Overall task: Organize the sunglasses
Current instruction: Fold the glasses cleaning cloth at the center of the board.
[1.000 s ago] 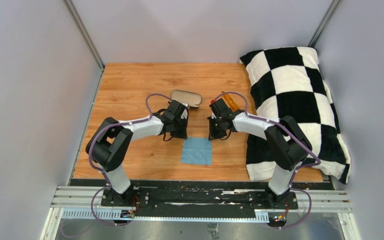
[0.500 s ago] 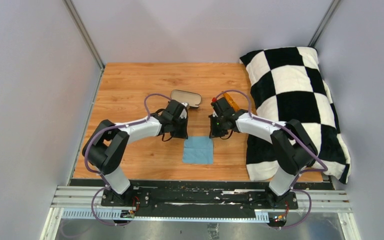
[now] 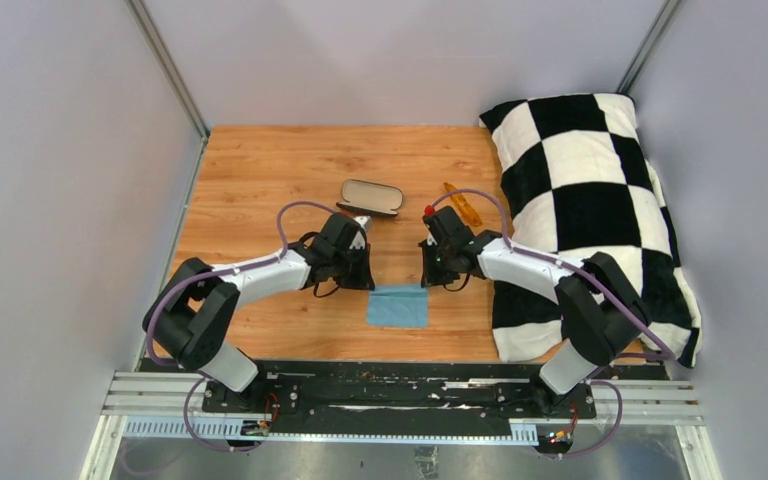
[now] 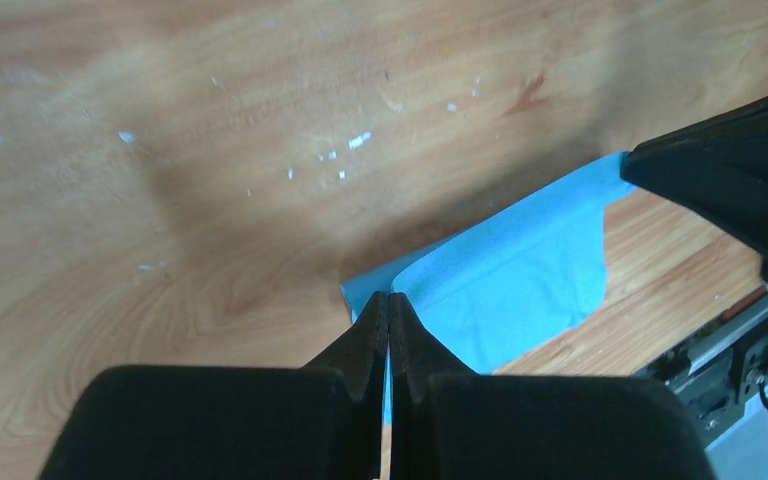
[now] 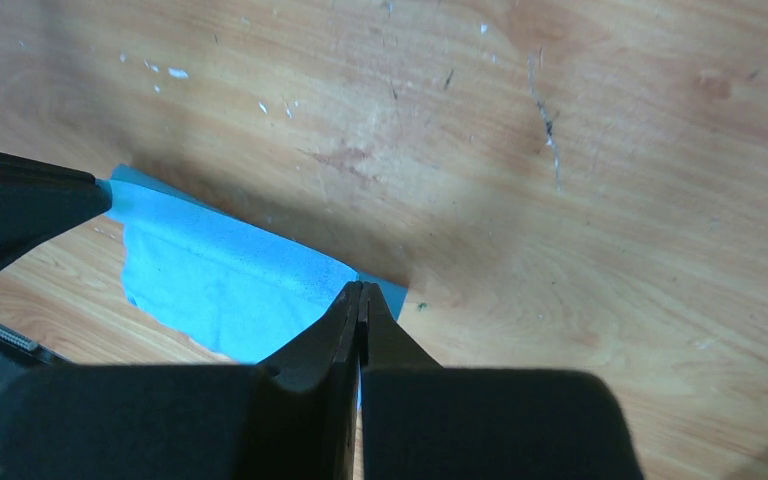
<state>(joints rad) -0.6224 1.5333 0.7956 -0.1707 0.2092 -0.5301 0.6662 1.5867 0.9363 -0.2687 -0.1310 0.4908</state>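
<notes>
Left hand and right hand each pinch a far corner of the blue cloth, likely to fold it toward the near edge. Sunglasses lie beyond the cloth, rightward, on the surface.
</notes>
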